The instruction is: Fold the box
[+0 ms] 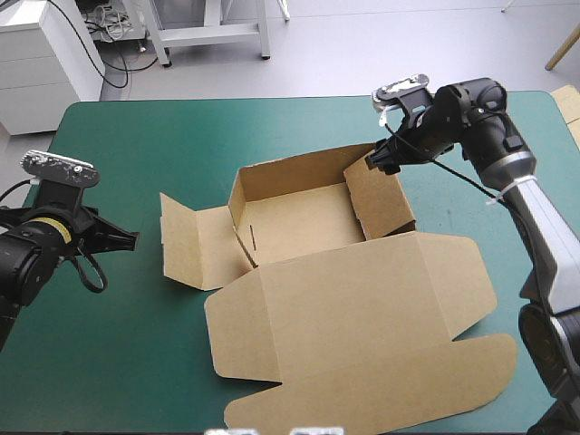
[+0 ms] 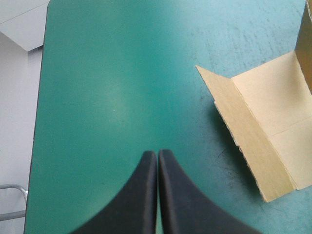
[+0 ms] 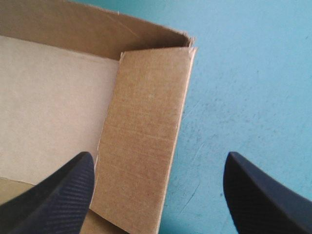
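The brown box (image 1: 299, 217) lies mid-table as an open tray. Its far wall and right side wall (image 1: 381, 195) are raised, and the lid (image 1: 362, 317) lies flat toward the front edge. A side flap (image 1: 186, 240) spreads out to the left. My right gripper (image 1: 375, 163) hovers at the far right corner of the box. It is open, and the right side wall (image 3: 144, 141) stands between its black fingers (image 3: 58, 192). My left gripper (image 1: 132, 238) is shut and holds nothing. It sits left of the flap (image 2: 258, 131) over bare teal-green cover, fingertips (image 2: 148, 157) together.
The teal-green table (image 1: 136, 145) shows bare cover on its left side and far strip. A strip of pale board (image 1: 569, 104) shows at the table's right edge. The flat lid reaches nearly to the front edge.
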